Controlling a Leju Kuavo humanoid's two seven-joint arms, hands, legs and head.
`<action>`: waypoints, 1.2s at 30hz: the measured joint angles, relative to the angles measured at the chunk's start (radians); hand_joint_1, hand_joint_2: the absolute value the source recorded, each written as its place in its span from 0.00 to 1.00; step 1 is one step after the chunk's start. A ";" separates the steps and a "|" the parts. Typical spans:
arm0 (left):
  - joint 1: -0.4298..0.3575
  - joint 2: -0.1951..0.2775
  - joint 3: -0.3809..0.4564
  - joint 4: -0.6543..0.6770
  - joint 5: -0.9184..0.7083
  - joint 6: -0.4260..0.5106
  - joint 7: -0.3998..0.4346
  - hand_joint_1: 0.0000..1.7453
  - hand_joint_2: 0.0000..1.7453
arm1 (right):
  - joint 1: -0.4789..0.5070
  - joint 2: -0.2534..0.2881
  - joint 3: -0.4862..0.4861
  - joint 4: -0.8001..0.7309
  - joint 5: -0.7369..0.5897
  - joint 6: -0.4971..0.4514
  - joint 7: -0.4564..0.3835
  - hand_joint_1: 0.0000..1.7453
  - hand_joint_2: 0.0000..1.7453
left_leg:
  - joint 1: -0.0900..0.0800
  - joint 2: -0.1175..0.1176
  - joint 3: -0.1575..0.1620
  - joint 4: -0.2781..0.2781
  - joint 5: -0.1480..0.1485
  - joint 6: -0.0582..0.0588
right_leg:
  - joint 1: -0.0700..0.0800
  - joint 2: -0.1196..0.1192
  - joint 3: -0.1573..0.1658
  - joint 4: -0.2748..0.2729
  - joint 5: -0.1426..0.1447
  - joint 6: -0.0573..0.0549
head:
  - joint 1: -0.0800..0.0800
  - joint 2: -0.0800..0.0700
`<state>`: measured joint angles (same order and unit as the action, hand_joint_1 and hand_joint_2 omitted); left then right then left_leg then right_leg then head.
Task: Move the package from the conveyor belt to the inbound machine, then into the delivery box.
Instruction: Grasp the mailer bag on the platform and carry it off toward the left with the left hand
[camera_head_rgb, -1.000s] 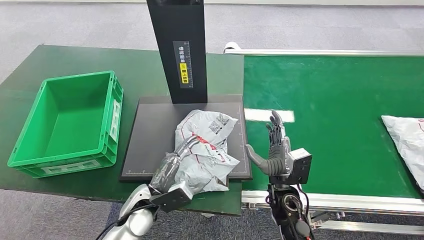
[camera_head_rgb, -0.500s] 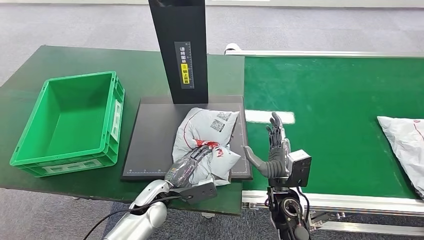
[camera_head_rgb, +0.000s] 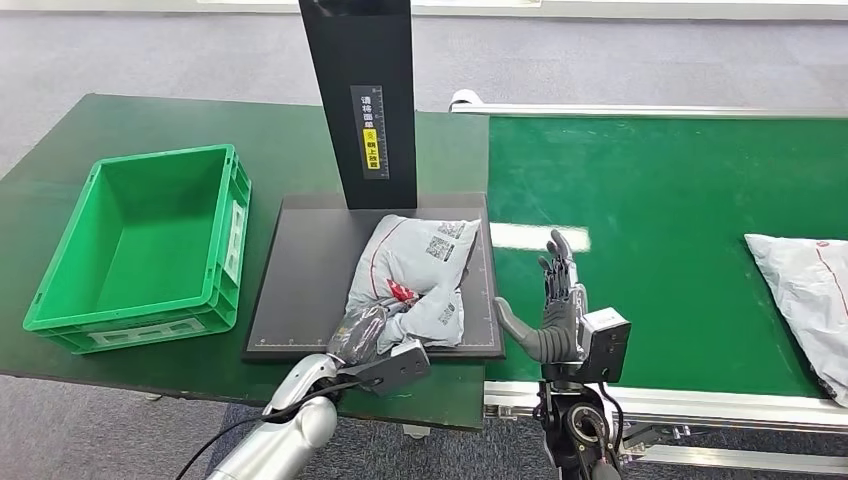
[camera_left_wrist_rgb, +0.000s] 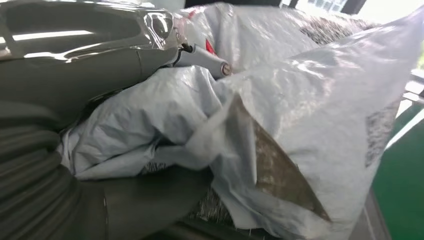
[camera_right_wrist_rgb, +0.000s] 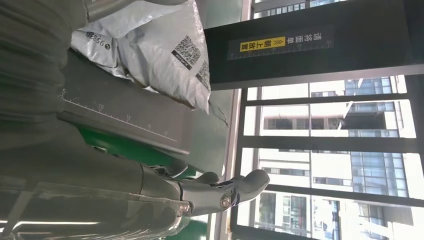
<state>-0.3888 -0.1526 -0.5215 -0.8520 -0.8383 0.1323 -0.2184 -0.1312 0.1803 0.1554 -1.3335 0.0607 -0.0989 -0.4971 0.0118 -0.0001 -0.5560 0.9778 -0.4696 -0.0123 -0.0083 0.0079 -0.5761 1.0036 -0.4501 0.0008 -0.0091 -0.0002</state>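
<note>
Package (camera_head_rgb: 415, 275): you have the grey mailer lying crumpled on the black plate of the inbound machine (camera_head_rgb: 300, 290), its printed code label turned up and toward the black upright post (camera_head_rgb: 360, 100). It sits on the plate's right half, its far end close to the post's foot. Your left hand (camera_head_rgb: 375, 335) is at the package's near end; from the head view the fingers (camera_head_rgb: 395, 295) lie over the red-printed part of the bag, and in the left wrist view the plastic (camera_left_wrist_rgb: 280, 115) is bunched between the thumb and the fingers, so you are holding the package. The bag's near corner rests at the plate's front edge.

Your right hand (camera_head_rgb: 555, 315) is raised just beside the plate's right edge, over the near strip of the green conveyor belt (camera_head_rgb: 670, 200). Its fingers (camera_head_rgb: 556, 262) stand straight up and spread, the thumb stuck out toward the plate, nothing in them. The right wrist view shows the same fingers (camera_right_wrist_rgb: 220, 192) stretched out and apart, with the package and the ruled edge of the plate beyond.

A second grey package (camera_head_rgb: 800, 290) lies on the belt at the far right, well apart from both hands. The green delivery box (camera_head_rgb: 140, 245) stands on the green desk (camera_head_rgb: 200, 125) just left of the plate.
</note>
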 joint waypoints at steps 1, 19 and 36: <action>0.005 -0.001 0.008 -0.004 0.009 0.018 -0.006 1.00 1.00 | 0.004 0.001 -0.002 -0.005 0.000 0.000 0.000 0.00 1.00 | 0.000 0.000 0.000 0.000 0.000 0.000 | 0.000 0.000 -0.001 0.000 0.000 0.000 | 0.000 0.000; 0.105 0.019 0.075 -0.152 0.155 0.221 -0.202 1.00 1.00 | 0.002 0.001 -0.006 -0.016 -0.047 0.010 -0.023 0.00 1.00 | 0.000 0.000 -0.011 0.000 0.000 0.000 | 0.000 0.000 -0.012 0.000 0.000 0.000 | 0.000 0.000; 0.130 0.052 0.189 -0.389 0.188 0.535 -0.458 1.00 1.00 | -0.026 -0.015 0.036 0.026 -0.108 -0.014 -0.059 0.00 1.00 | 0.000 0.000 -0.014 0.000 0.000 0.000 | 0.000 0.000 -0.015 0.000 0.000 0.000 | 0.000 0.000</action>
<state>-0.2584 -0.1010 -0.3330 -1.2414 -0.6503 0.6677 -0.6762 -0.1567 0.1652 0.1913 -1.3071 -0.0478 -0.1133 -0.5563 0.0119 0.0002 -0.5700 0.9780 -0.4695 -0.0124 -0.0081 0.0081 -0.5910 1.0039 -0.4501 0.0008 -0.0092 0.0000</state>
